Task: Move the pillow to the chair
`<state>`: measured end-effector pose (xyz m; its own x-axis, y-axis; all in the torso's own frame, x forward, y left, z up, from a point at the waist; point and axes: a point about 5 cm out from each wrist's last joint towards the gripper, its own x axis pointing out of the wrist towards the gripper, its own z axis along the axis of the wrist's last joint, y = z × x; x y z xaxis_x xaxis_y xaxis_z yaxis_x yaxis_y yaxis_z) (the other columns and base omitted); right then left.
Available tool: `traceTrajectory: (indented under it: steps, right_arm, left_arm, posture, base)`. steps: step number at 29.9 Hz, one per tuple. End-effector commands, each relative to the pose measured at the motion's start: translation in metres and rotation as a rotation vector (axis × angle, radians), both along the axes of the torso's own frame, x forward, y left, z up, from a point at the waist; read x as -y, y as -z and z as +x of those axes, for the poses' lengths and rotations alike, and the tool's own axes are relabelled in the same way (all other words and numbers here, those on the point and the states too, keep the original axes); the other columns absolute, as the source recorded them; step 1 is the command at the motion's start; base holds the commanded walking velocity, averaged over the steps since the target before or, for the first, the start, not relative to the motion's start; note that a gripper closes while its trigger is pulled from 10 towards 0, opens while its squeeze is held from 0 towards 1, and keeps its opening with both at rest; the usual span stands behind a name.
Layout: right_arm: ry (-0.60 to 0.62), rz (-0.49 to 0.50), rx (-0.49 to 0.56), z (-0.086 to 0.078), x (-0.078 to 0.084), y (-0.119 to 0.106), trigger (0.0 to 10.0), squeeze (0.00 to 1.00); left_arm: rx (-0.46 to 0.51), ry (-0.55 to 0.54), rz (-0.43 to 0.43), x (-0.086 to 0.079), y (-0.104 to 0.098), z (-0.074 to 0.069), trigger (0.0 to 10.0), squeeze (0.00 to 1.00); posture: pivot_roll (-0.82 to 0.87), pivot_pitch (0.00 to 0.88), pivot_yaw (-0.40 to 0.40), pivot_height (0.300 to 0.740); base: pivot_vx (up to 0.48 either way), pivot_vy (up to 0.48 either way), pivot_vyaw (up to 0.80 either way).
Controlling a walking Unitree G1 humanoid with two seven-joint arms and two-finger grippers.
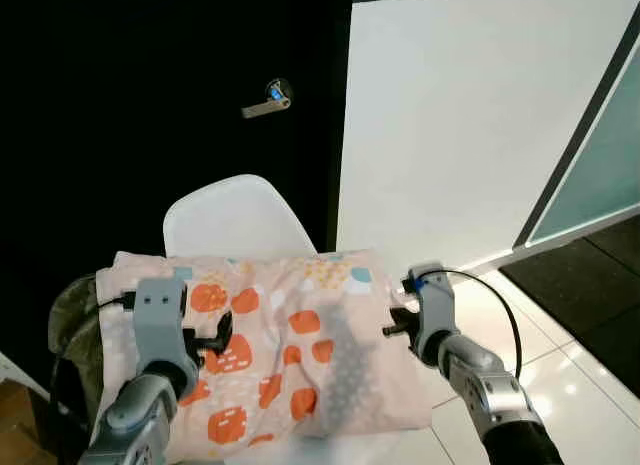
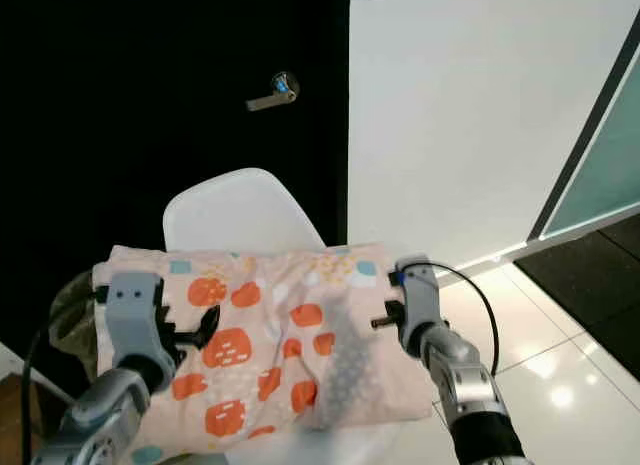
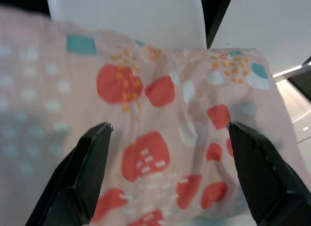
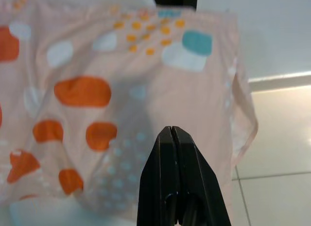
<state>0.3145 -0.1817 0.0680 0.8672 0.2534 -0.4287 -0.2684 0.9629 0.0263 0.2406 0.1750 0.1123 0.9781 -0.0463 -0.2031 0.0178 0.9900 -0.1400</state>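
Observation:
A pink pillow [image 1: 290, 355] with orange and teal patches lies across the seat of a white chair [image 1: 235, 220], whose backrest rises behind it. My left gripper [image 1: 218, 335] sits over the pillow's left part. In the left wrist view, the left gripper [image 3: 167, 133] is open, its fingers [image 3: 92, 158] spread wide above the fabric. My right gripper [image 1: 392, 328] is at the pillow's right edge. The right wrist view shows the right gripper [image 4: 171, 131] shut, with nothing seen between the fingers, just over the cloth.
A dark door with a lever handle [image 1: 267, 105] stands behind the chair, with a white wall [image 1: 450, 115] to its right. A glass panel [image 1: 600, 175] is at far right. Glossy floor tiles [image 1: 540, 325] lie to the right. An olive-green bundle [image 1: 75, 315] hangs at the chair's left.

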Motion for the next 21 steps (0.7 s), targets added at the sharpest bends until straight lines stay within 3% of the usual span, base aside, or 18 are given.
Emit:
traceTrajectory:
  steps: [1,8,21]
  right_arm:
    - [-0.008,0.006,0.001,-0.002,-0.002,0.002,10.0,0.0]
    - [-0.01,0.04,0.048,-0.013,-0.009,0.002,10.0,0.0]
    - [-0.046,-0.013,0.071,-0.011,-0.01,-0.002,10.0,0.0]
  left_arm:
    - [0.008,-0.001,-0.023,0.0,0.0,-0.004,10.0,0.0]
    - [-0.047,-0.036,-0.073,-0.005,0.019,-0.024,10.0,0.0]
    - [-0.016,-0.023,-0.061,0.006,0.017,-0.022,10.0,0.0]
  posture:
    - [-0.16,0.051,-0.012,0.74]
    - [-0.14,0.062,-0.014,0.74]
    - [-0.12,0.056,-0.069,0.74]
  base:
    - [0.0,0.0,0.0]
    - [0.0,0.0,0.0]
    - [0.0,0.0,0.0]
